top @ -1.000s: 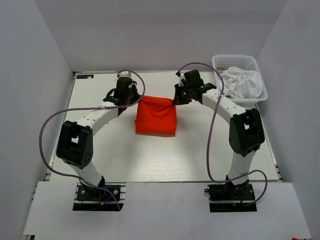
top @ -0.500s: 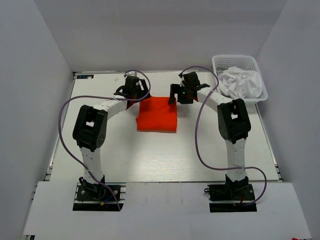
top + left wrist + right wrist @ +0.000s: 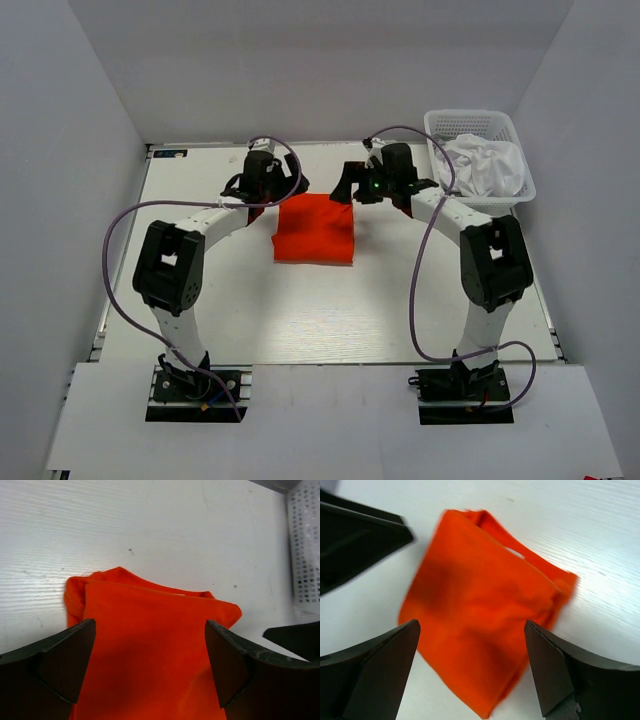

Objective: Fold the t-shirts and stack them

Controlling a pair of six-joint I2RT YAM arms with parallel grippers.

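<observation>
Basket with white t-shirt stands right of orange t-shirt; left fingers, right fingers apart, empty.

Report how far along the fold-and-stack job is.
Done: the orange-red t-shirt lies folded into a compact rectangle on the table. In hand: nothing; the left gripper and right gripper stand open near its far corners, holding nothing. Left: the white t-shirt sits crumpled in the basket at the far right, not yet folded or stacked with the orange one.
</observation>
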